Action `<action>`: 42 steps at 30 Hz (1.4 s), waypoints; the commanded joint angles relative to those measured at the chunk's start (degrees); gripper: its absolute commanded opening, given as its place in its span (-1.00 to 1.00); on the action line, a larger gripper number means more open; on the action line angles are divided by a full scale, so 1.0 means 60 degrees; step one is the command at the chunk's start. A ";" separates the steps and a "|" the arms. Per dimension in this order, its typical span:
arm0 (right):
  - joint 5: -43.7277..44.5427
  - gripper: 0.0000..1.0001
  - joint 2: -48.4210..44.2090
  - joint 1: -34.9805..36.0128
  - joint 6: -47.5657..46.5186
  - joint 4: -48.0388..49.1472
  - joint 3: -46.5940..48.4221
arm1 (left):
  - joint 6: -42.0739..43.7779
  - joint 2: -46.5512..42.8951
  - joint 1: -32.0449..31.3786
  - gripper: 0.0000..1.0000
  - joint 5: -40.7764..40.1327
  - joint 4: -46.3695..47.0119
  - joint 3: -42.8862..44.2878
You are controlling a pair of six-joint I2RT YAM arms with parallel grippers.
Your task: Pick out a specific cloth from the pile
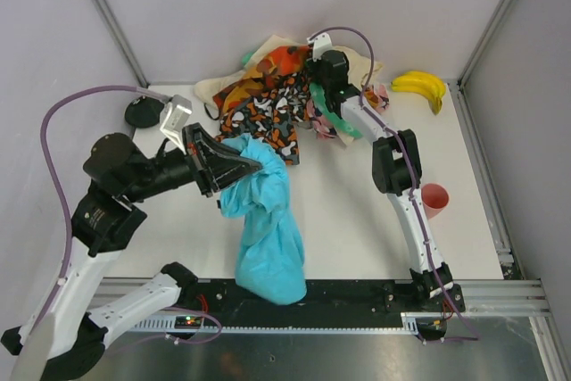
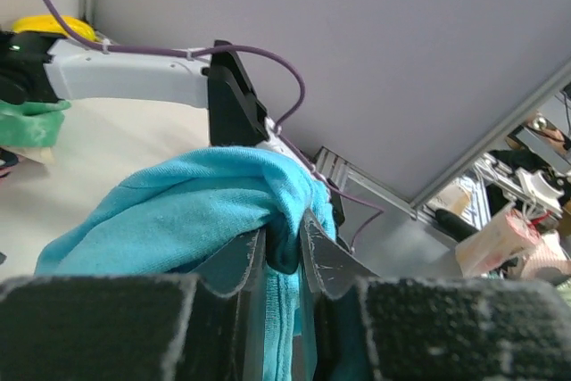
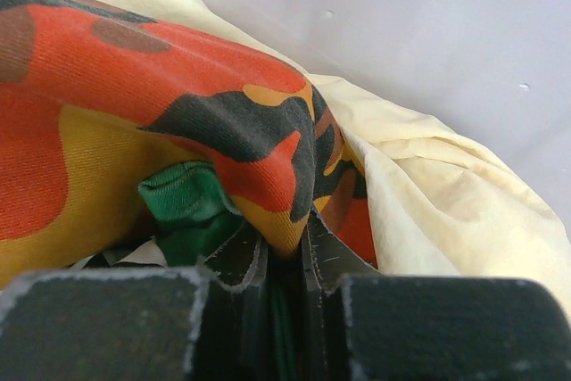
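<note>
Turquoise cloth is pinched in my left pincer, jaws clamped on a bunched fold. The rest drapes across the table to its near edge, just beside the pile. My right pincer sits in that pile, closed on an orange camouflage cloth beside a cream cloth.

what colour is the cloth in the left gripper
Plain turquoise blue cloth, best in the top external view.

The left gripper pinches the bunched top of a long plain turquoise-blue fabric cloth, which trails toward the near edge. The right gripper rests in the heaped pile of mixed patterned cloths.
</note>
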 commanded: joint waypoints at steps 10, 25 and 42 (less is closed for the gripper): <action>0.0076 -0.03 -0.2326 0.0199 0.0223 -0.1464 -0.1783 | -0.1038 0.1202 -0.0041 -0.98 -0.4163 0.0212 -0.0179; -0.0760 0.99 -0.5598 0.0001 0.2458 -0.4716 -0.2654 | -0.1805 0.2209 -0.0101 -0.98 -0.3762 0.0531 -0.4278; 0.1166 0.99 -1.1747 -0.0223 0.5502 -0.3894 -1.0159 | -0.2006 0.2419 -0.0110 0.99 -0.6947 -0.0847 -0.4409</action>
